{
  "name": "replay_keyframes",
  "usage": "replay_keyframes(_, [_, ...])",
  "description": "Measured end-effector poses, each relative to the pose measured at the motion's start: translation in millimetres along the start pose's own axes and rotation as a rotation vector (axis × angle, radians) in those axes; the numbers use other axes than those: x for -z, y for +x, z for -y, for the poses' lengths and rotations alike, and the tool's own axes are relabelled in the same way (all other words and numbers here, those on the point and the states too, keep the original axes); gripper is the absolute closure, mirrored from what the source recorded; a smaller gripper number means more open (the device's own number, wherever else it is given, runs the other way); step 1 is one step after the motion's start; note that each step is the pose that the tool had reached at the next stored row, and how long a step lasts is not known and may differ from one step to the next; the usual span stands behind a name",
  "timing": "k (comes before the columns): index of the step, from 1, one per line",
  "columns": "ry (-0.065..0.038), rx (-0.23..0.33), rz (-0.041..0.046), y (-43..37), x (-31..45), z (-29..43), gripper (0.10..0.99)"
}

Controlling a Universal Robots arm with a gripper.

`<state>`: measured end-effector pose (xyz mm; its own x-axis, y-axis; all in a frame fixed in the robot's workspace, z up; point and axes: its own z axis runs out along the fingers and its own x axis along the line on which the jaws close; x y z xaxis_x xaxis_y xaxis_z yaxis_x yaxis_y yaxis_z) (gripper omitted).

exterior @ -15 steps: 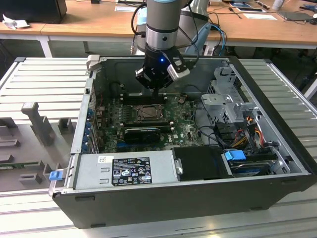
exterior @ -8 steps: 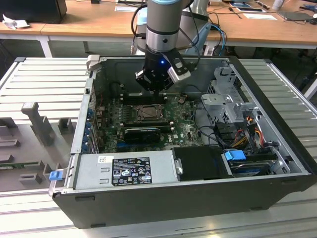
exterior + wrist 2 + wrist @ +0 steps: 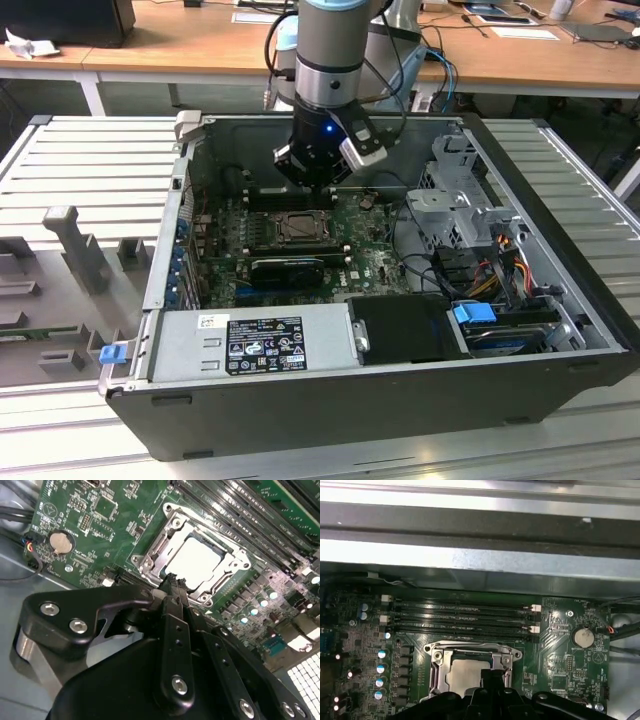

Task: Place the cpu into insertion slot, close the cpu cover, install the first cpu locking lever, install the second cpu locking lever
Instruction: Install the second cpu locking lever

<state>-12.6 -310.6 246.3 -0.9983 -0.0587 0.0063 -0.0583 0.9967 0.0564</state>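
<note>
- Quick status check, everything placed relative to the insertion slot (image 3: 192, 562) on the green motherboard (image 3: 375, 250) inside the open PC case (image 3: 560, 300).
- The cpu (image 3: 196, 560) already sitting in the slot, pale metal face up, flat as far as can be judged. Same story in the first wrist view: chip (image 3: 465, 674) seated inside the silvery frame.
- The cpu cover (image 3: 227, 562) apparently down around the chip, window framing it, though hard to say whether fully pressed flat.
- Gripper (image 3: 172, 582) hovering right at the near edge of the slot, fingers (image 3: 176, 592) pinched together narrow, nothing visibly between them.
- In the exterior view, gripper (image 3: 318, 180) hanging just above the slot (image 3: 300, 229), arm coming down from above the case.
- Memory slots (image 3: 462, 617) running along the far side of the slot, coin battery (image 3: 583, 638) off to one side, well apart.
- Levers: can't make out whether either one is latched. Thin metal along the frame edges, but too unclear to call.
- Best guess on progress: chip placement done, cover probably closed, both locking levers likely still open work.
</note>
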Motion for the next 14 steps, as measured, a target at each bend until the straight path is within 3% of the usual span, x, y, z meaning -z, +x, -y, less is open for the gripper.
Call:
replay_keyframes(4, [0.0,0.0,0.0,0.5,0.9,9.6,0.98])
replay_keyframes(8, [0.0,0.0,-0.0009,1.4,0.8,23.7,0.98])
replay_keyframes(14, [-0.001,0.0,-0.01,2.6,-2.4,45.8,0.98])
